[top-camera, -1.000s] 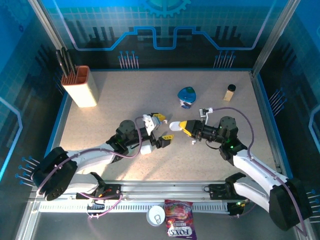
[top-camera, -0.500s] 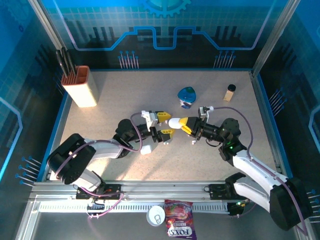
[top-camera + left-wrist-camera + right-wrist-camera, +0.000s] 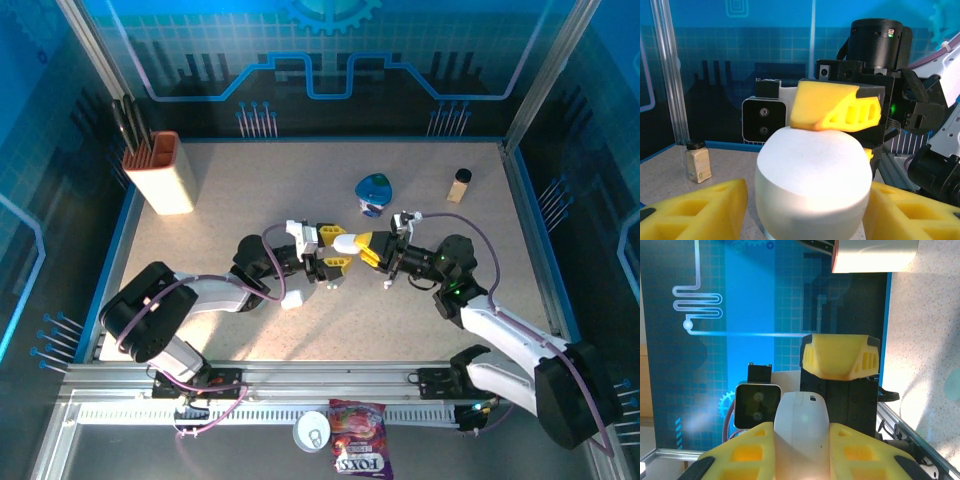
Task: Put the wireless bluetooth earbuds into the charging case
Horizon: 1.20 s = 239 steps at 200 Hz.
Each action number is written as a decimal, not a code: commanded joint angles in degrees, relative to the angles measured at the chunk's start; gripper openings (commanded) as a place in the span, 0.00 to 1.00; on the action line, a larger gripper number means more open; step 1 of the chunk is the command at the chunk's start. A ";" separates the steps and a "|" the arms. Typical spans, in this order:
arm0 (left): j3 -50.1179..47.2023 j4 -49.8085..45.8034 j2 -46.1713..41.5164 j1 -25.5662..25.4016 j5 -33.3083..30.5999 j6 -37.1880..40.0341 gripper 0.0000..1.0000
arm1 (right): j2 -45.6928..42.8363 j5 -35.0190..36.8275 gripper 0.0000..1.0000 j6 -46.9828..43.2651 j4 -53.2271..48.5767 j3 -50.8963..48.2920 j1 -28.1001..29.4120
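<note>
A white pebble-shaped charging case (image 3: 346, 243) hangs above the table's middle, closed, with my right gripper (image 3: 362, 247) shut on it. In the right wrist view the case (image 3: 801, 432) is squeezed between both yellow fingers. My left gripper (image 3: 332, 250) faces it, open, one finger on each side of the case's other end (image 3: 812, 180), with a small gap at the left finger (image 3: 695, 210). Tiny white pieces that look like earbuds lie on the table below the grippers (image 3: 325, 289) and beside the right wrist (image 3: 388, 284); they are too small to tell apart.
A tub with a teal lid stands behind the grippers. A small spice jar (image 3: 459, 185) stands at the back right and a knife block (image 3: 170, 172) at the back left. Another white object (image 3: 292, 298) lies under the left wrist. A snack bag (image 3: 360, 452) lies off the front edge.
My left gripper has swung right until its fingers straddle the case. The right gripper has lifted the case slightly to meet it.
</note>
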 commanded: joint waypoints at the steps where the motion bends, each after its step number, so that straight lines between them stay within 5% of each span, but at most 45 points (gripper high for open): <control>1: 1.30 2.40 0.61 0.37 2.33 0.99 0.59 | 0.35 0.26 0.09 0.54 3.20 1.72 1.01; 68: 1.68 2.39 0.46 0.37 4.09 -0.36 0.42 | 0.43 1.06 0.09 -0.01 2.95 0.39 1.37; 154: 2.08 2.40 0.50 0.37 5.04 -1.60 0.50 | 0.43 1.09 0.09 -1.12 1.44 0.05 1.30; 209: 2.18 2.35 0.86 0.37 5.79 -1.82 0.38 | 0.62 1.10 0.09 -1.24 1.47 0.22 1.28; 223: 2.26 2.33 0.86 0.38 5.86 -1.89 0.37 | 0.24 1.13 0.13 -1.81 0.30 0.39 1.20; 239: 2.10 2.32 0.86 0.40 5.74 -2.11 0.37 | -0.53 1.62 0.33 -3.28 -1.05 0.40 0.72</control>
